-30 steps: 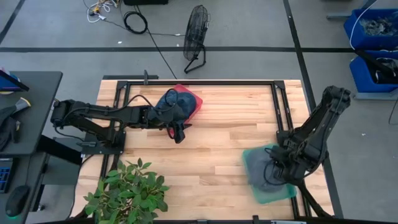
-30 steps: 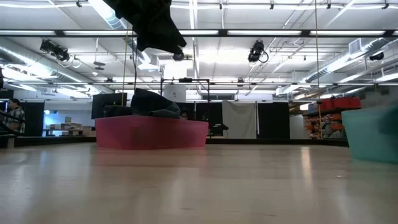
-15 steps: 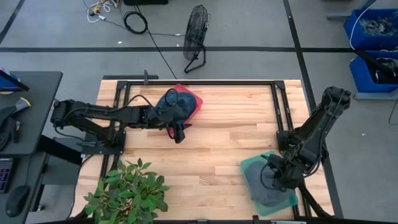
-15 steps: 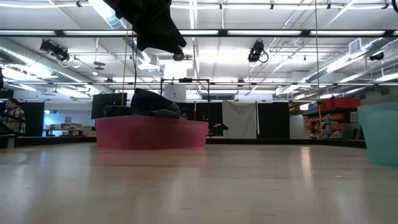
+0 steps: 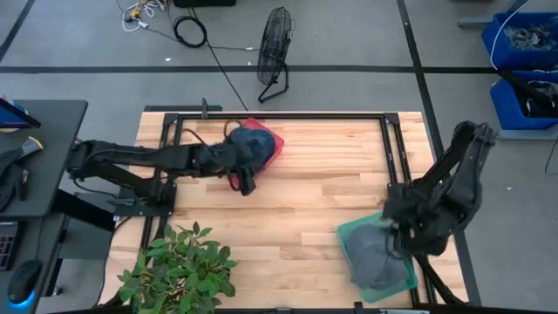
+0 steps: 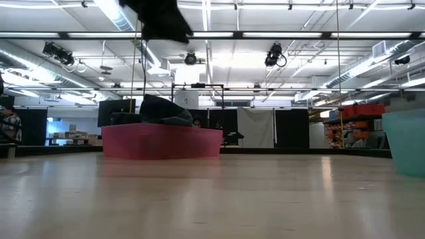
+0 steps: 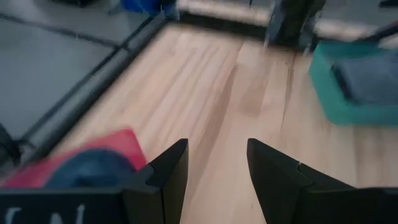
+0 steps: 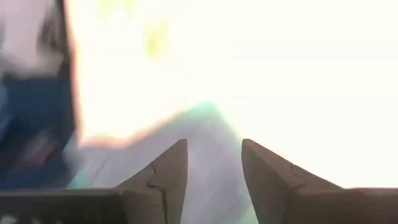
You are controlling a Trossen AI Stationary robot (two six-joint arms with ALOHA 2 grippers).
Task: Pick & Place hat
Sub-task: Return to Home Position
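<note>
A dark blue hat (image 5: 248, 139) lies in a red bin (image 5: 272, 146) at the table's far left; the low view shows the hat (image 6: 163, 109) heaped above the bin's wall (image 6: 163, 141). My left gripper (image 5: 245, 181) hovers open just on the near side of that bin, with nothing between its fingers (image 7: 214, 146). A grey hat (image 5: 373, 260) rests inside a teal bin (image 5: 346, 244) at the near right. My right gripper (image 5: 394, 228) stands open above the teal bin's far edge, clear of the grey hat (image 8: 211, 146).
A potted plant (image 5: 179, 266) spreads over the table's near left corner. A black frame rail (image 5: 279, 113) runs along the far edge, with uprights at both sides. Bare wood (image 5: 314, 201) lies between the two bins. A fan (image 5: 275, 52) stands on the floor beyond.
My right gripper has drawn up and toward the far edge, away from the grey hat, which stays lying in the teal bin; the bin has shifted a little toward the near edge. My left gripper has risen slightly and edged toward the table's left.
</note>
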